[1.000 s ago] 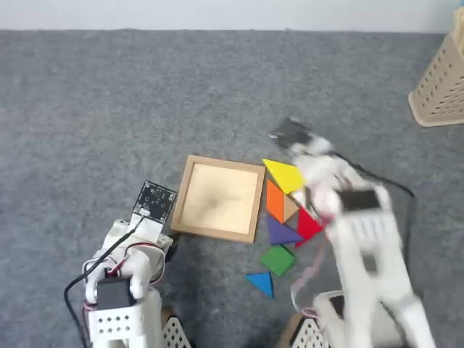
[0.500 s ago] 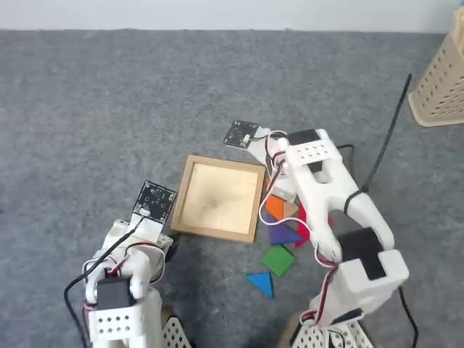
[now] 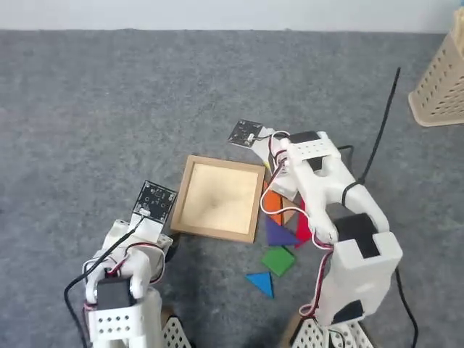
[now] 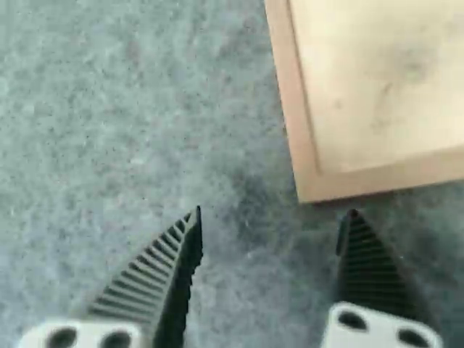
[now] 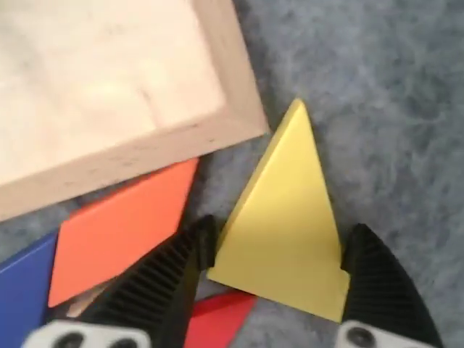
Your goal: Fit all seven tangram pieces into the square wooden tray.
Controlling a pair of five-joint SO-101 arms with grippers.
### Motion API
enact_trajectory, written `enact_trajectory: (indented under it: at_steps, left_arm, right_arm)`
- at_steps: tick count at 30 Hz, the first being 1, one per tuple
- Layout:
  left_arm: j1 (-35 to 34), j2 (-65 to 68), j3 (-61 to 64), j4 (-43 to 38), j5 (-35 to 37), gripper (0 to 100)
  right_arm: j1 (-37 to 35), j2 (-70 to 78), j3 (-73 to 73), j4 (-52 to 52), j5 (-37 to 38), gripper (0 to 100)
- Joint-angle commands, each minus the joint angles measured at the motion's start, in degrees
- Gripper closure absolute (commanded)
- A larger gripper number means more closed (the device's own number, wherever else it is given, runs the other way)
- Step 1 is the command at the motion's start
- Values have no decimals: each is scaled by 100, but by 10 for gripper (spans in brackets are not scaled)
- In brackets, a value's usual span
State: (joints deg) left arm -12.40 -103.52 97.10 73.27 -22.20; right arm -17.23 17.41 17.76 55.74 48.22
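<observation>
The grey counter [image 3: 109, 94] carries everything. The right arm [image 3: 341, 217] stretches forward over the cluster of pieces, and the left arm [image 3: 123, 275] sits folded low with its jaws pointed at the counter.

The square wooden tray [image 3: 217, 233] lies between the two sets of jaws. One corner of its rim [image 4: 293, 123] is just beyond the tips of the left jaws, and another corner [image 5: 232, 80] is just ahead of the right jaws. A cream perforated basket [image 3: 442, 80] stands well apart from both, beyond the right arm.

The left jaws are apart, with bare counter between them. The right jaws are also apart and straddle the wide end of the yellow triangle [image 5: 286, 217], one tip at each corner; I cannot tell whether they touch it. Its point aims away from the jaws, close to the tray's corner.

The orange parallelogram [image 5: 119, 225] lies just outside one of the right jaws, alongside the tray's rim. The violet-blue triangle [image 3: 281, 233] and the red piece [image 3: 304, 230] lie behind the right jaws, partly under the arm. Farther back lie the green square [image 3: 278, 259] and then the small blue triangle [image 3: 261, 282]. Every piece in sight rests on the counter outside the tray.
</observation>
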Motion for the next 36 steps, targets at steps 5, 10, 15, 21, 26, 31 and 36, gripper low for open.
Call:
enact_trajectory:
  at_steps: [5, 10, 15, 21, 26, 31, 36]
  left_arm:
    - [26, -88, -48, 26, -44, 720]
    - [26, -88, -48, 26, -44, 720]
    - [26, -88, -48, 26, -44, 720]
    - [26, -88, -48, 26, -44, 720]
    - [26, -88, -48, 26, -44, 720]
    - [26, -88, -48, 26, -44, 720]
    - [26, -88, -48, 26, -44, 720]
  right_arm:
    - [286, 31, -176, -66, -598, 777]
    - [321, 22, -185, 31, -1424, 883]
    - [576, 40, -475, 75, -2637, 875]
    - [1147, -4, -1433, 699, -3842, 871]
    - [1209, -312, -1811, 1147, -3859, 841]
    - [1200, -822, -1240, 1138, -3429, 742]
    - [989, -1288, 237, 215, -2180, 739]
